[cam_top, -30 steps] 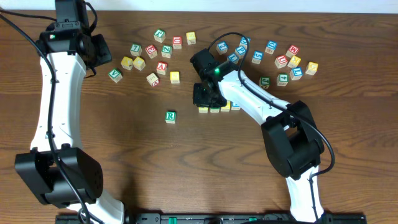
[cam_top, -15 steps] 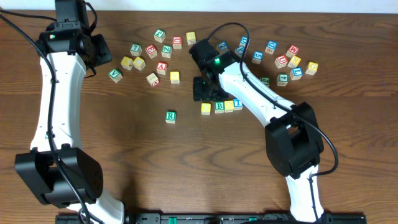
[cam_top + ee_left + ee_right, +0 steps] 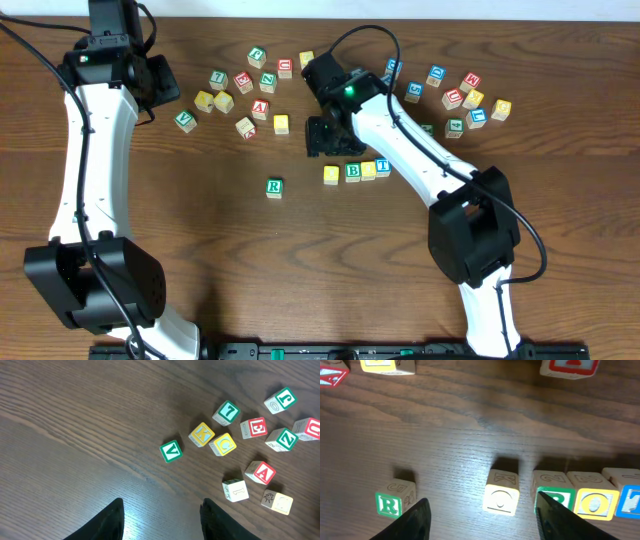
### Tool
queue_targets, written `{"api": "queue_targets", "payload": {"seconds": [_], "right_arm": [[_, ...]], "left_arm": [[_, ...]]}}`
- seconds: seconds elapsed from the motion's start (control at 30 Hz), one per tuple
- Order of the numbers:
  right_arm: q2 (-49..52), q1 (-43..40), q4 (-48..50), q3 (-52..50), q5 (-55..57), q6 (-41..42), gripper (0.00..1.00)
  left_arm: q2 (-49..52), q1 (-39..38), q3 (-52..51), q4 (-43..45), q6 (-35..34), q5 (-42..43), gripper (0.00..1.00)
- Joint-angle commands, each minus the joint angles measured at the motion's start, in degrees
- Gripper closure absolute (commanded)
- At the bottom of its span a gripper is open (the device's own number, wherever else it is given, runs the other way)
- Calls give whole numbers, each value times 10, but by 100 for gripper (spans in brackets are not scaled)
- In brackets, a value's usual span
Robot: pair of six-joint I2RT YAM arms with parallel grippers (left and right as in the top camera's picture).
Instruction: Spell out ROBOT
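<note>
Near the middle of the table (image 3: 200,250), I am hanging my right gripper (image 3: 480,517) by the far side of the row, jaws standing wide apart and gripping nothing. Just ahead of them the first O (image 3: 501,494) is sitting free on the wood, a little apart from the B (image 3: 555,499). To its right, the B, the second O (image 3: 592,501) and the T (image 3: 629,499) are touching side by side. Four letters are lying in line, so I am judging the word one cube short. The R (image 3: 390,504) is waiting well apart to the left of the first O, slightly nearer than the row. My left gripper (image 3: 161,512) is hanging at the far left by the spare cubes (image 3: 223,444), jaws parted over bare wood and holding nothing.

I am taking the step in hand to be fetching the R. That is calling for a swing left, a drop with the jaws straddling the cube and a firm close. Then I am setting it just beside the first O, green letter facing as the others do.
</note>
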Motion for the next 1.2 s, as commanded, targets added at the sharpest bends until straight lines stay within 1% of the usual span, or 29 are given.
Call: {"api": "queue_targets", "payload": {"seconds": [0.0,0.37,0.63,0.97,1.1,1.17], "right_arm": [[1,21,8,10,5,-8,36],[20,110,78,5,4,-7,34],[58,122,76,5,-8,-6,34],[71,122,78,5,-14,-5,46],[76,122,78,5,-14,-1,53],[76,122,77,5,-14,-1,59]], "left_arm": [[-7,1,-5,-2,9,-5,51],[-7,1,-5,-2,10,-5,52],[-7,1,-5,-2,9,-5,51],[-7,1,-5,-2,9,-5,51],[-7,1,-5,-2,10,-5,51],[-7,1,-5,-2,10,-5,51]]}}
